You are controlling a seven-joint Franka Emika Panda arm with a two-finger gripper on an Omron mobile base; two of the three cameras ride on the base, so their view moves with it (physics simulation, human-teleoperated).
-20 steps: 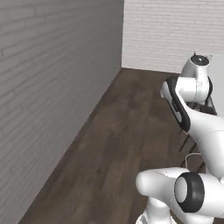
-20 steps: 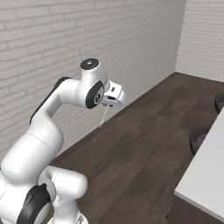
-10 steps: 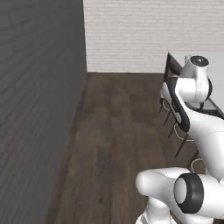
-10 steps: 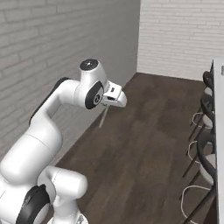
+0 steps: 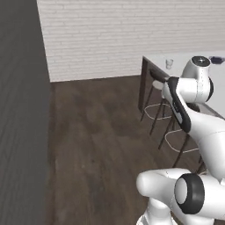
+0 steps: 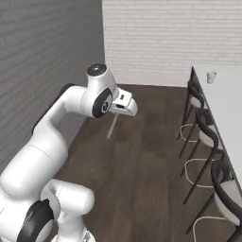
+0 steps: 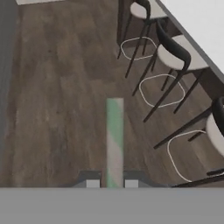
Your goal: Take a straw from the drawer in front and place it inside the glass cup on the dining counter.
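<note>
My claw (image 7: 112, 183), nearest, is clenched on the straw (image 7: 114, 140), which juts from between my fingertips over bare floor. Compared with a moment ago, the whole view has swung: the base is turning. Stools (image 6: 203, 137) and the dining counter (image 6: 227, 104) have come into sight on the right. Farthest, the glass cup (image 6: 211, 77) stands near the counter's far end, well apart from me; delivery still lies ahead.

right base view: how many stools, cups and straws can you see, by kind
stools: 3, in a row along the dining counter, first one
glass cup: 1, standing on the counter
straw: 1, held in the shut gripper
total: 5
</note>
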